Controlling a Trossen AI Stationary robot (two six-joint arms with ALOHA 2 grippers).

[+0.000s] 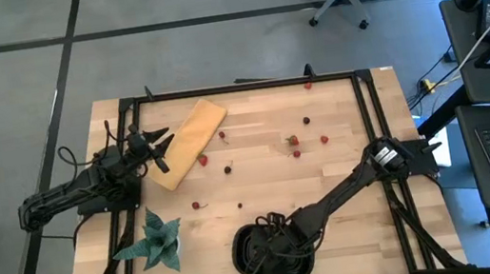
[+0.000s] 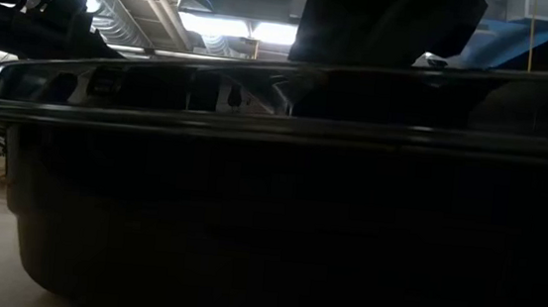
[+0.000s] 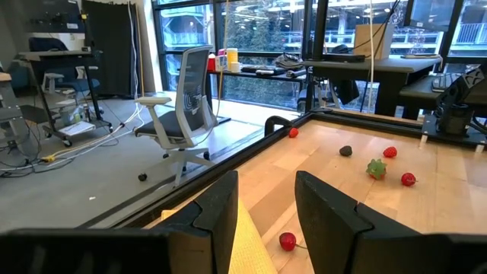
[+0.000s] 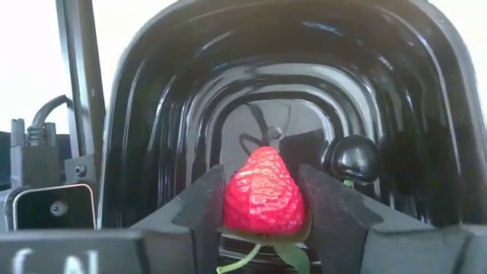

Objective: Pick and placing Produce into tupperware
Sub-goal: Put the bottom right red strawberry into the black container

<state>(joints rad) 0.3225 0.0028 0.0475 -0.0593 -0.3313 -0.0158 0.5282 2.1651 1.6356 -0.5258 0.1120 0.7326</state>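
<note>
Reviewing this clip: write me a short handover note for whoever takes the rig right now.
Right gripper: over the black tray at the table's near edge, a strawberry between its fingers; whether it grips or has let go, I cannot tell.
Left gripper: open, empty, waiting over the yellow cloth at the table's left.
Done: one dark berry lies in the tray.
Left: drop this strawberry, then collect the loose fruit scattered on the table, such as the red one beside the cloth and those near mid-table. The green plant stays.

Few legible markings

Apart from partial white letters on the right gripper, no text, label, brand, number or sign can be read on any surface in these views.
</note>
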